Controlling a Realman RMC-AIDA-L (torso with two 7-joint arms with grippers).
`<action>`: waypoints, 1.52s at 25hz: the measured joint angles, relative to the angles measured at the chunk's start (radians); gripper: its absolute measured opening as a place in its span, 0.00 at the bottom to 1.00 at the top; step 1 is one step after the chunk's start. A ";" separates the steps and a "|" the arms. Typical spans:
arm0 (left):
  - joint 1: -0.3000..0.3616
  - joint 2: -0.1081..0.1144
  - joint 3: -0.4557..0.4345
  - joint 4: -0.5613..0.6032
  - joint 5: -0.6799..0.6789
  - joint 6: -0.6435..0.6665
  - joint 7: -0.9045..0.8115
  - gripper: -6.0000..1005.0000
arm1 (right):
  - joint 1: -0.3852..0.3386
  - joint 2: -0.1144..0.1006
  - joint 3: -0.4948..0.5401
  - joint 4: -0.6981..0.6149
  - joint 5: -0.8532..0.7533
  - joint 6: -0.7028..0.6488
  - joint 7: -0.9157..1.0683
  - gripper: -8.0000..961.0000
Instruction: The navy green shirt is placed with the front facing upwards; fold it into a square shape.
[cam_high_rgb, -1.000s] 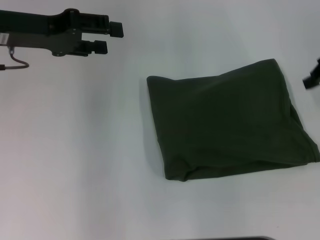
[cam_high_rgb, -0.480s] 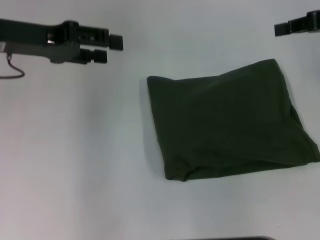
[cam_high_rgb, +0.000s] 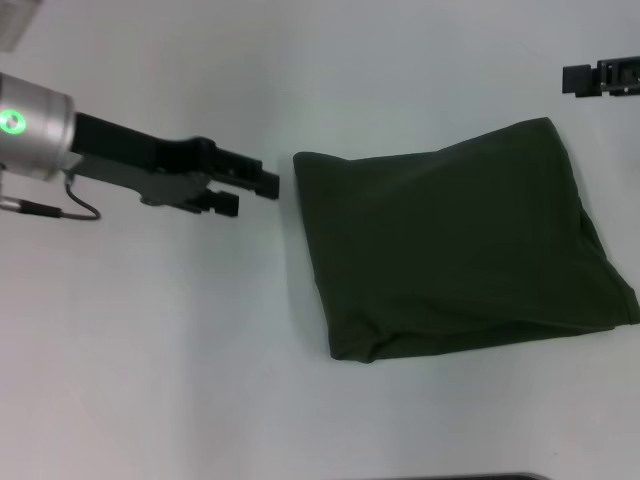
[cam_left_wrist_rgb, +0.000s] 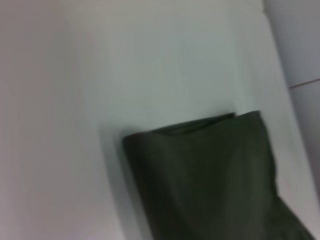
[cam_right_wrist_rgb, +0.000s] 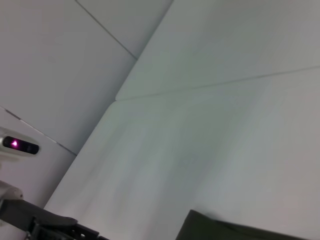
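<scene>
The navy green shirt (cam_high_rgb: 460, 240) lies folded into a rough rectangle on the white table, right of centre, with a rumpled near edge. No lettering or label shows. My left gripper (cam_high_rgb: 252, 194) hovers just left of the shirt's far left corner, pointing at it, open with nothing between its fingers. The shirt's folded edge (cam_left_wrist_rgb: 210, 175) fills the lower part of the left wrist view. Only a black piece of my right gripper (cam_high_rgb: 600, 78) shows at the far right, beyond the shirt's far right corner. A corner of the shirt (cam_right_wrist_rgb: 235, 232) also shows in the right wrist view.
A white table (cam_high_rgb: 150, 350) spreads left of and in front of the shirt. A thin cable (cam_high_rgb: 60, 210) loops under the left arm. A dark strip (cam_high_rgb: 460, 477) lies at the near table edge. The table's far edge (cam_right_wrist_rgb: 200, 85) meets a pale wall.
My left gripper has swung nearer and to the right, ending beside the shirt's left corner. The right gripper was already partly in view at the far right, then rose and shifted inward. The shirt has not moved.
</scene>
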 joint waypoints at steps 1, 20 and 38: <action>-0.005 -0.011 0.008 0.001 0.022 -0.014 -0.007 0.72 | -0.005 0.000 0.000 0.000 0.000 -0.002 0.001 0.48; -0.063 -0.091 0.142 0.101 0.085 -0.152 -0.017 0.73 | -0.035 -0.004 0.020 0.003 -0.002 -0.007 -0.001 0.94; -0.132 -0.098 0.158 0.253 0.041 -0.253 -0.070 0.70 | -0.035 -0.003 0.030 0.003 -0.001 -0.009 0.000 0.95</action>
